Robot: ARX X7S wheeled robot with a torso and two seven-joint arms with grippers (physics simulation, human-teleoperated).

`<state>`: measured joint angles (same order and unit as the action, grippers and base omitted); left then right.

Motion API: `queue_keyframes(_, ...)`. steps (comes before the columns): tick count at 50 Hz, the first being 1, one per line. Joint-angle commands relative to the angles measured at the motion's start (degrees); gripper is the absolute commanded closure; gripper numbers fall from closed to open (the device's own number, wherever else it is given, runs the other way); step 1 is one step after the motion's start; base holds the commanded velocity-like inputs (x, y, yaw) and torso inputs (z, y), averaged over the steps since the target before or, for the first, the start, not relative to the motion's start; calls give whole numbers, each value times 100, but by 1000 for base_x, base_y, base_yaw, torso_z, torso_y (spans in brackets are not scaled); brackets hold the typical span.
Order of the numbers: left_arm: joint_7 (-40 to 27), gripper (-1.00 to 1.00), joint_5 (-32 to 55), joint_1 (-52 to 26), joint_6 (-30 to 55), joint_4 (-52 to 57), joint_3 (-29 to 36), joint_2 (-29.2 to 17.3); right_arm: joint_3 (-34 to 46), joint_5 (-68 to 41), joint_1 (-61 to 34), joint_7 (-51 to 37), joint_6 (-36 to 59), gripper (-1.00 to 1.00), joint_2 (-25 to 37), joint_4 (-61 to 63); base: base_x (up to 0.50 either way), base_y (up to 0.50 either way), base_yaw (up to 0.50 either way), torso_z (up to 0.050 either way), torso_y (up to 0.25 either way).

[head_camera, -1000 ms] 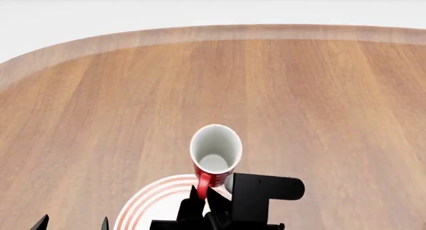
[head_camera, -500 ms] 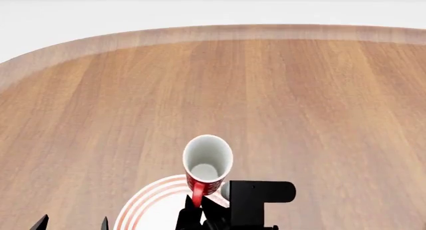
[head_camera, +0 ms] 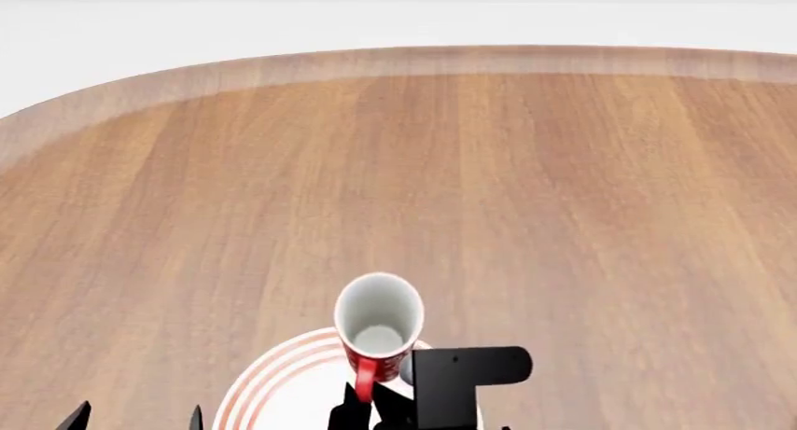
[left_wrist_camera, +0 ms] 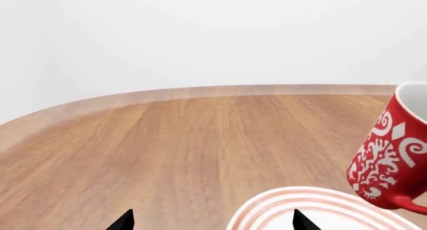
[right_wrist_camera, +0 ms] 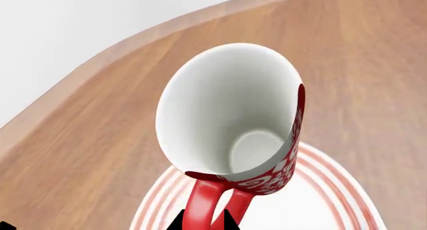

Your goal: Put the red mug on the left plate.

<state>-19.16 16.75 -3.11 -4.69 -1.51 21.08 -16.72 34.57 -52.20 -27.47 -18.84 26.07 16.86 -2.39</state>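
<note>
1. Carried by its handle: red mug, pinched in the right end effector, mouth up for an upright set-down.
2. Held clear above the far rim of the left plate, not yet resting on it.
3. Parked low over the tabletop: left end effector, fingertips spread, holding nothing, out of the way.

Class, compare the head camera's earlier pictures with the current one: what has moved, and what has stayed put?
The red mug, held by its handle in the right gripper, has moved down and slightly left and now hangs over the plate. The grip is unchanged. The plate, table and left gripper have stayed put.
</note>
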Motion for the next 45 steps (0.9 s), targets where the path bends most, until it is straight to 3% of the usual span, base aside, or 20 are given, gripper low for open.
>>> queue_keyframes(1, -10, -100, 16, -13, -2, -10, 16, -11, 73, 152, -102, 171, -46, 100, -96, -360, 0, 0, 0, 0, 0)
queue_keyframes(45, -79, -100, 38, -6, -31, 17, 83, -56, 318, 118, -109, 662, -56, 100, -229, -1045, 0, 0, 0, 0, 0)
